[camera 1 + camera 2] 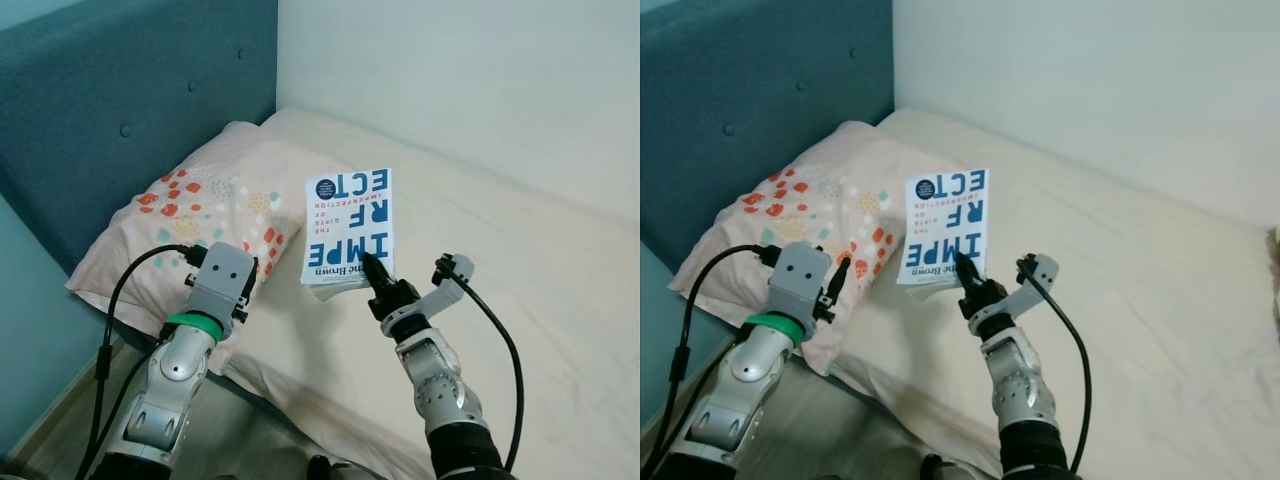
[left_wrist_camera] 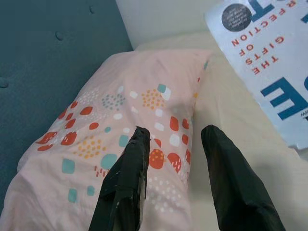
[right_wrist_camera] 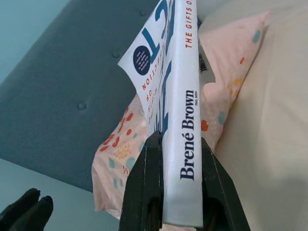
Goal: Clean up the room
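one bed [image 1: 560, 300] with a smooth cream sheet stands against a padded teal headboard [image 1: 110, 110] with buttons. one soft pink pillow [image 1: 215, 215] with coloured dots lies at its head. one white paperback book [image 1: 350, 228], reading "the gifts of imperfection" and "brené brown", is pinched above the sheet by the right gripper [image 3: 175, 192]. the left gripper [image 2: 178, 178] hovers over the pillow, fingers apart.

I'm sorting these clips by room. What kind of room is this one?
Most likely a bedroom: a cream mattress against a padded blue headboard, with a patterned pillow at its head. The right gripper holds a book above the bed.
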Available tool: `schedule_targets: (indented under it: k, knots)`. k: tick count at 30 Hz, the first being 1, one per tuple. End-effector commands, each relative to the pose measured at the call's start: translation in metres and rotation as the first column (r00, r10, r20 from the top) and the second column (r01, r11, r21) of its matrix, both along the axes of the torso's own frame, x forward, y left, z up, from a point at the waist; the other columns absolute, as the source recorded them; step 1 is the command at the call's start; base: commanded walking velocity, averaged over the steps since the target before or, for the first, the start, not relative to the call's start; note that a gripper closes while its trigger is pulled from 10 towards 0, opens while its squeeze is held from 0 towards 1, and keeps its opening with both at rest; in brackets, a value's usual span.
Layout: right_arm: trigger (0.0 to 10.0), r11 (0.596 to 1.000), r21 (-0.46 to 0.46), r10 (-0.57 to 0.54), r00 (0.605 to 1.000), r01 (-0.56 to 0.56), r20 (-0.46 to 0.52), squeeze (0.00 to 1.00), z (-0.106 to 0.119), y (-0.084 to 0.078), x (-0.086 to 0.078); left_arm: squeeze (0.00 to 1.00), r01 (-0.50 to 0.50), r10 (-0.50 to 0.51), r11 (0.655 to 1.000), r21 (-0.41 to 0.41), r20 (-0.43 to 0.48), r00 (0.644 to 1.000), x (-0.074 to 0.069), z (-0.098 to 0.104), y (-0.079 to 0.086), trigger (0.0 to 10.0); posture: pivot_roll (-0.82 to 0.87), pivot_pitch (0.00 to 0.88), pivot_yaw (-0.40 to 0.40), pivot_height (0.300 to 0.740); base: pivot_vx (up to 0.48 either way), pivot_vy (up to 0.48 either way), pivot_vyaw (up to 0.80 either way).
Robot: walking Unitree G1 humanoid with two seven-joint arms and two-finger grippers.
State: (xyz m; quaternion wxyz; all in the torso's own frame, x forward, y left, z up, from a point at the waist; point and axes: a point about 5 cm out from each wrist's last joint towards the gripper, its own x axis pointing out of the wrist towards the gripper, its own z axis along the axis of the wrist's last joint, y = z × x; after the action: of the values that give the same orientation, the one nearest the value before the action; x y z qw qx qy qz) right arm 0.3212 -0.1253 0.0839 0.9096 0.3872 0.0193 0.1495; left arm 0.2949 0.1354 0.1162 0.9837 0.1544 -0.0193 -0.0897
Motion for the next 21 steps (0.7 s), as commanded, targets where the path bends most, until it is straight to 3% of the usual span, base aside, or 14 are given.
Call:
schedule_targets:
  k: [1,10,21]
  knots:
    - [10.0,1.000,-0.001,0.005,1.000,-0.005,0.022,0.00,0.0040,-0.0007,0.0026,0.00,0.000,0.000,1.000,-0.002,-0.012,1.000,-0.0020,-0.0018,-0.0013,10.0,0.08,0.099,-0.010,0.735,0.000,0.000,0.00]
    - [10.0,1.000,0.004,0.002,1.000,-0.002,0.022,0.00,0.0027,-0.0007,0.0022,0.00,-0.002,0.002,1.000,-0.002,-0.010,1.000,-0.0020,-0.0011,-0.0010,10.0,0.07,0.100,-0.011,0.730,0.000,0.000,0.00]
    - [10.0,1.000,0.004,-0.002,1.000,0.002,0.012,0.00,0.0005,-0.0020,0.0017,0.00,-0.004,0.004,1.000,-0.003,-0.010,1.000,-0.0022,-0.0004,-0.0011,10.0,0.08,0.106,-0.011,0.675,0.000,0.000,0.00]
